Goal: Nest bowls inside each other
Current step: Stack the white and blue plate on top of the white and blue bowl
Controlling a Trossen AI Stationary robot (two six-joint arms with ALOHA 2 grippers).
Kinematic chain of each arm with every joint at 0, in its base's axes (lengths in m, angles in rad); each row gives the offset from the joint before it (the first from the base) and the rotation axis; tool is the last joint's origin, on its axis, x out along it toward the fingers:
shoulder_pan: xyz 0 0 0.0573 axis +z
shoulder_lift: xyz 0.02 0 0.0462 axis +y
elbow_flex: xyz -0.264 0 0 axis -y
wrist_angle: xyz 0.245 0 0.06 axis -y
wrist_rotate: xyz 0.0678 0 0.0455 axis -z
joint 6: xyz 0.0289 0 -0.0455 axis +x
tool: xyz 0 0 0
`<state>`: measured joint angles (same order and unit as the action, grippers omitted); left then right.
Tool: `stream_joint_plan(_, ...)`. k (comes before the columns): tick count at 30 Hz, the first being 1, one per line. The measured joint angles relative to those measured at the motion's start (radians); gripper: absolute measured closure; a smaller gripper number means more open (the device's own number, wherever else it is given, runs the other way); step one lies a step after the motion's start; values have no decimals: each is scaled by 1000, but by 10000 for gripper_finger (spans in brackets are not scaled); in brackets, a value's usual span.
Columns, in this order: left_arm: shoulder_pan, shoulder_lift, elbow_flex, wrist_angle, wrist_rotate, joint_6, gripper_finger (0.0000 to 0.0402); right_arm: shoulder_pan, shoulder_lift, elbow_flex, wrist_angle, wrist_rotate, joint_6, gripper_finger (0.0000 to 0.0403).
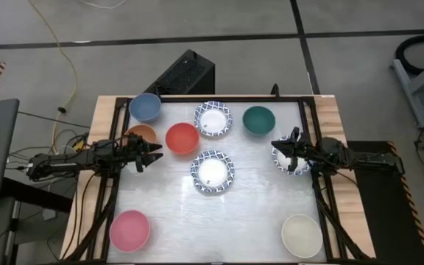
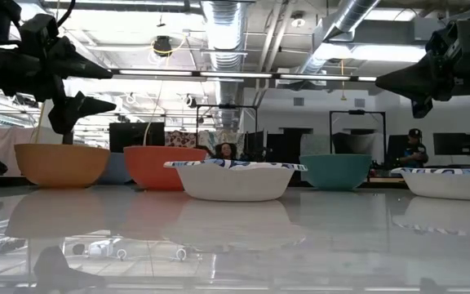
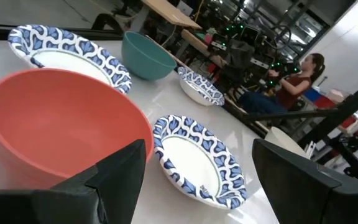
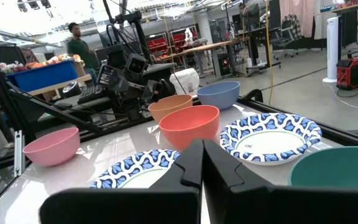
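Note:
Several small bowls sit upright on the white table. At the far side are the blue bowl (image 1: 144, 107), a blue-patterned white one (image 1: 213, 119) and the dark green one (image 1: 258, 120). The orange (image 1: 140, 135) and red (image 1: 182, 138) bowls stand mid-left, with a second patterned bowl (image 1: 212, 171) at the centre. Pink (image 1: 129, 229) and cream (image 1: 301, 235) are at the near corners. My left gripper (image 1: 153, 153) hovers open and level beside the orange bowl, pointing at the red one (image 3: 61, 124). My right gripper (image 4: 201, 155) is shut, level above a third patterned bowl (image 1: 291, 160).
A black frame (image 1: 227, 98) runs along the table's far and side edges. A black box (image 1: 190, 71) stands beyond the far edge. There is bare table (image 1: 212, 228) between the pink and cream bowls. People (image 2: 414, 147) sit in the room behind.

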<state>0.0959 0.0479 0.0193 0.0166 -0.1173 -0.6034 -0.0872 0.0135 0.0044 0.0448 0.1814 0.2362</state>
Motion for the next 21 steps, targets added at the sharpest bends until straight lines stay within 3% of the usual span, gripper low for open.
stream_joint_plan(16, 0, 0, 0, -2, 9, -102, 118, 0, 0, 0, 0, 0, 0, 378)
stream_joint_plan(21, 0, 0, 0, 14, -98, -233, 118, 0, 0, 0, 0, 0, 0, 378)
